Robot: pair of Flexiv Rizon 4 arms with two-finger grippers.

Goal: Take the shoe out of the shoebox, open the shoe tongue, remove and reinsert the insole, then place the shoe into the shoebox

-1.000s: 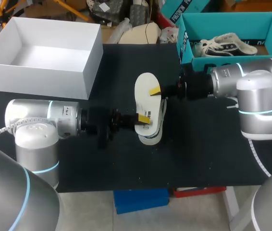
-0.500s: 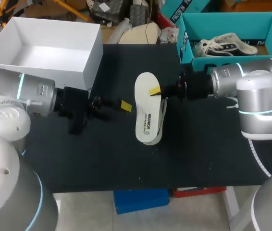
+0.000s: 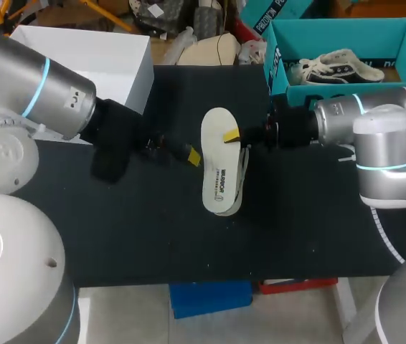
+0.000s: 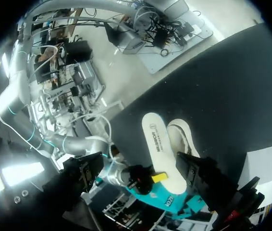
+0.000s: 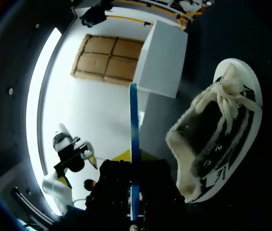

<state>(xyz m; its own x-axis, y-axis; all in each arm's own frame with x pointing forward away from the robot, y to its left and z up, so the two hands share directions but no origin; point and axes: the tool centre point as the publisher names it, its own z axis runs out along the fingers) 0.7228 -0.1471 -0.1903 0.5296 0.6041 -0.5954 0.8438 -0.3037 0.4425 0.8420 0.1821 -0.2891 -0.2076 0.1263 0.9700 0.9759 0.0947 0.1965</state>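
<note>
A white insole [image 3: 216, 154] hovers over the middle of the black table, and my right gripper [image 3: 232, 136] is shut on its right edge. The right wrist view shows the insole [image 5: 133, 134] edge-on as a thin blue line between that gripper's [image 5: 134, 178] fingers. The black-and-white sneaker [image 3: 241, 172] stands upright on its sole just under and right of the insole, laces and fleecy lining showing [image 5: 217, 139]. My left gripper [image 3: 190, 155] stands open just left of the insole, touching nothing. In the left wrist view its dark fingers [image 4: 201, 175] are spread wide, with the insole [image 4: 161, 151] and sneaker [image 4: 185, 140] ahead.
The open white shoebox [image 3: 128, 61] stands at the back left, partly hidden by my left arm. A teal box [image 3: 278, 43] with another sneaker [image 3: 336, 66] in it is at the back right. The black mat [image 3: 296, 229] fills the table's front.
My left gripper let go of the insole's near end, opened and drew back to the left while its arm rose. The right gripper and insole stayed put.
</note>
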